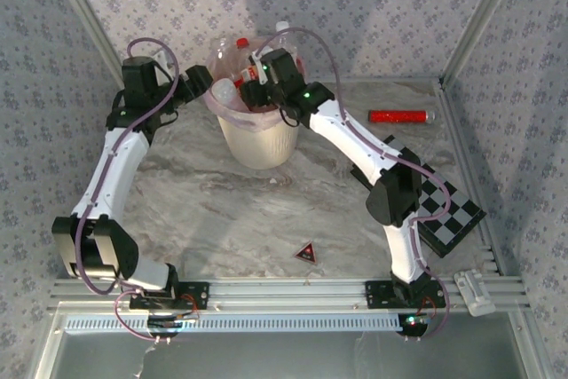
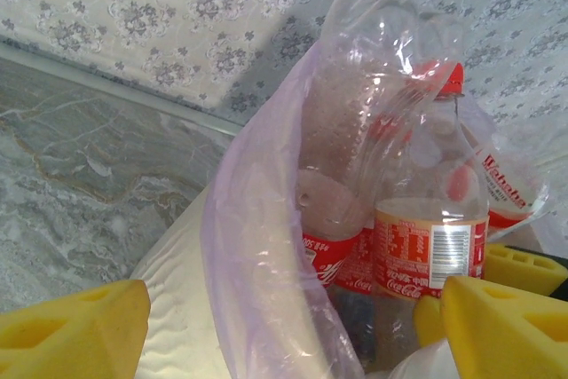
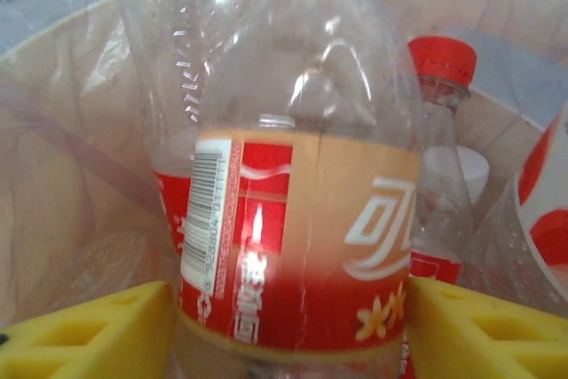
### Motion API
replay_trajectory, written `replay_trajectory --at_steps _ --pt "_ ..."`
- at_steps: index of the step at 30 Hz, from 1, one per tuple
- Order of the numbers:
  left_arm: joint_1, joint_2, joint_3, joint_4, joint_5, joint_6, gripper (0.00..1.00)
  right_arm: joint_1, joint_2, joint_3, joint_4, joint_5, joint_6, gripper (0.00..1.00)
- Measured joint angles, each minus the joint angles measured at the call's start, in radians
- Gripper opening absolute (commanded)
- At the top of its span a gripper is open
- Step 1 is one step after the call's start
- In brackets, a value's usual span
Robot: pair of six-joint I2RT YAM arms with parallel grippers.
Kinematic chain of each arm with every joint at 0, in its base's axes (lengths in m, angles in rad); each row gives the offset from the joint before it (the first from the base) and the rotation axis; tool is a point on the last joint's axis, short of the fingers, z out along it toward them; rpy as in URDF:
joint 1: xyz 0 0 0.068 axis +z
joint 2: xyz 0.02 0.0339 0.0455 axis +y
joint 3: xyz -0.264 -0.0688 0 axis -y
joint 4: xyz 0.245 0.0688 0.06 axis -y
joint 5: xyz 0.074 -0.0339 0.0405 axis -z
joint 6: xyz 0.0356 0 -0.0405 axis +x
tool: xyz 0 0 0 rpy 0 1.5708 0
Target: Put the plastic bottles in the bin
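The cream-white bin [image 1: 257, 144] with its pink-lilac liner stands at the back middle of the table, holding several plastic bottles [image 1: 238, 51]. My right gripper [image 1: 257, 88] hangs over the bin's mouth. In the right wrist view its yellow fingers [image 3: 80, 335] stand wide on either side of an upright red-labelled bottle [image 3: 302, 237], which is not dented; my right gripper [image 3: 291, 335] is open. My left gripper [image 1: 202, 90] is open at the bin's left rim. The liner [image 2: 257, 255] and red-labelled bottles [image 2: 426, 255] lie beyond its fingers [image 2: 506, 326], with my left gripper [image 2: 293, 335] just outside the rim.
A slim red tube [image 1: 399, 117] lies at the back right. A small dark triangle [image 1: 306, 252] sits near the front middle. A checkerboard plate [image 1: 448, 210] lies at the right edge. Patterned walls enclose the table on three sides.
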Motion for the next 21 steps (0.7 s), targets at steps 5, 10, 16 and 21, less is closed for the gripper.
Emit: replay_trajectory --at_steps 5,10,16,21 --pt "0.0 0.0 0.034 -0.007 0.0 0.012 0.86 -0.003 0.001 0.1 -0.11 -0.019 -0.035 0.89" --pt "0.0 0.0 0.077 -0.04 0.0 0.041 0.89 -0.003 -0.014 0.145 -0.144 -0.058 -0.058 0.95" --pt "0.005 -0.013 0.138 -0.117 -0.016 0.117 0.93 -0.013 -0.106 0.137 -0.199 -0.072 -0.075 0.98" --pt "0.016 -0.117 0.119 -0.197 -0.116 0.229 1.0 -0.06 -0.381 -0.149 -0.174 -0.008 -0.087 1.0"
